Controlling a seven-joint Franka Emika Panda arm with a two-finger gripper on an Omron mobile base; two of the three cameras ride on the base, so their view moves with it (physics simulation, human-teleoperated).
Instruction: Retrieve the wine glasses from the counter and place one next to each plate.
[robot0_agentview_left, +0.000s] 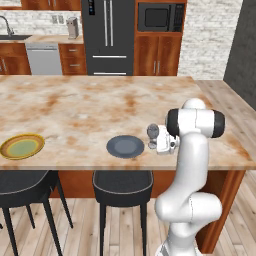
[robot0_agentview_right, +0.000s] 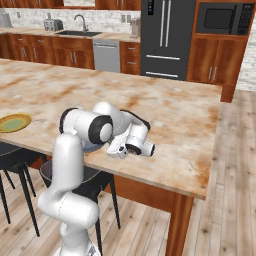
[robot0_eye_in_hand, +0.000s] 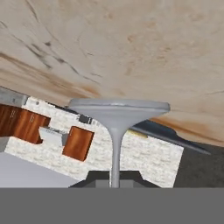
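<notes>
A smoky grey wine glass (robot0_agentview_left: 152, 133) stands upright just right of the dark slate plate (robot0_agentview_left: 125, 146) on the island top (robot0_agentview_left: 75, 105). My gripper (robot0_agentview_left: 157, 142) reaches in sideways from the right and is shut on its thin stem. In the hand view, which is rolled over, the stem and round foot (robot0_eye_in_hand: 118, 109) rise from between my fingertips (robot0_eye_in_hand: 114, 181), with the foot against or just off the stone. The yellow-rimmed plate (robot0_agentview_left: 21, 146) with a green centre lies far to the left (robot0_agentview_right: 14, 122). The counter (robot0_agentview_left: 47, 38) runs along the back wall.
Two black stools (robot0_agentview_left: 122, 183) (robot0_agentview_left: 20, 183) stand under the island's near edge. My white arm (robot0_agentview_right: 80, 150) leans over that edge and hides the dark plate in the right base view. A fridge (robot0_agentview_left: 107, 35) and dishwasher (robot0_agentview_left: 44, 59) line the far wall.
</notes>
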